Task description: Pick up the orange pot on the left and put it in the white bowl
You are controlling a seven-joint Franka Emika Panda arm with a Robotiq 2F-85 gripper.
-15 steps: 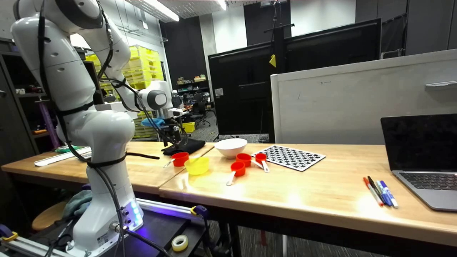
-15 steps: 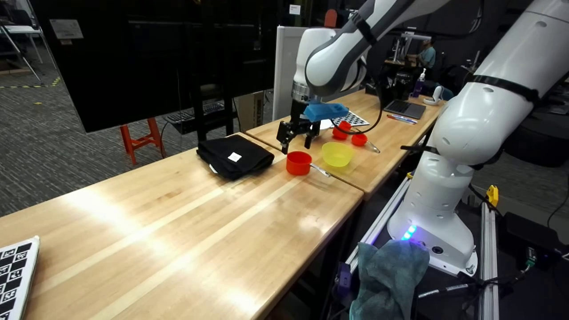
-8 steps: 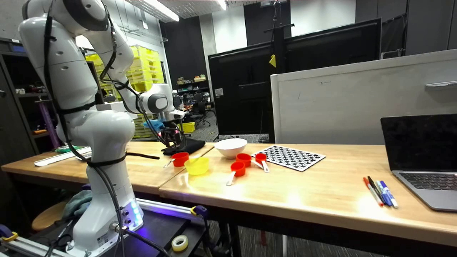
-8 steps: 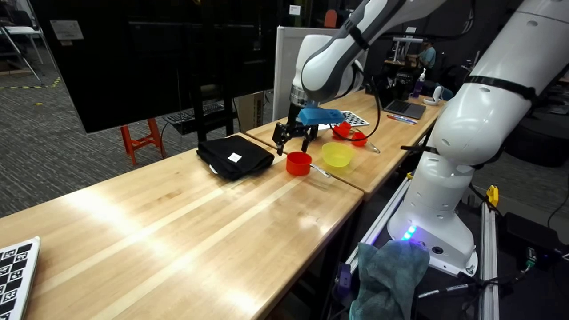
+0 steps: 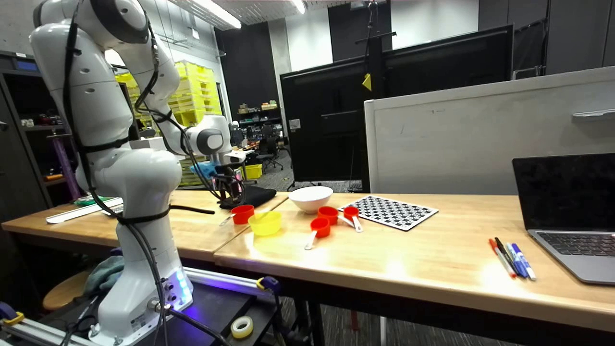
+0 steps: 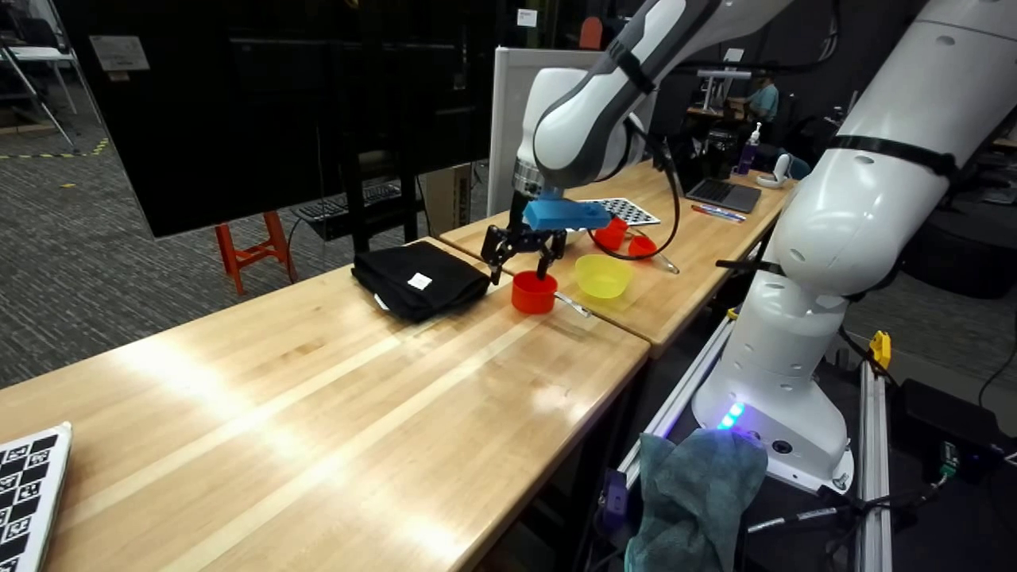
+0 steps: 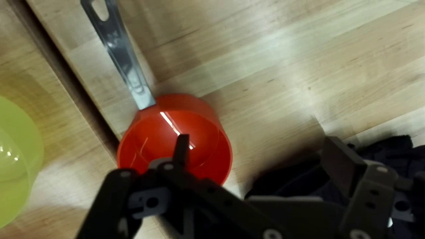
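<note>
The orange pot point(image 6: 533, 298), a small red-orange cup with a metal handle, stands upright on the table; it also shows in an exterior view point(image 5: 242, 215) and the wrist view point(image 7: 159, 129). My gripper point(image 6: 520, 276) is open and empty, just above and beside the pot. In the wrist view my gripper point(image 7: 257, 146) has its left finger over the pot's opening and its right finger outside, over the black cloth. I cannot tell whether a finger touches the rim. The white bowl point(image 5: 311, 199) stands behind the pot on the table; in an exterior view my gripper mostly hides it.
A yellow cup point(image 5: 265, 224) stands beside the pot, across the table seam. Several red-orange cups point(image 5: 328, 215) with handles lie near the white bowl. A folded black cloth point(image 6: 421, 280) lies beside the gripper. A checkered mat point(image 5: 389, 211), pens point(image 5: 513, 259) and a laptop point(image 5: 571, 211) lie farther along.
My gripper has come down and shifted slightly toward the black cloth, with its fingers now at about the height of the pot's rim. The pot and bowl have not moved.
</note>
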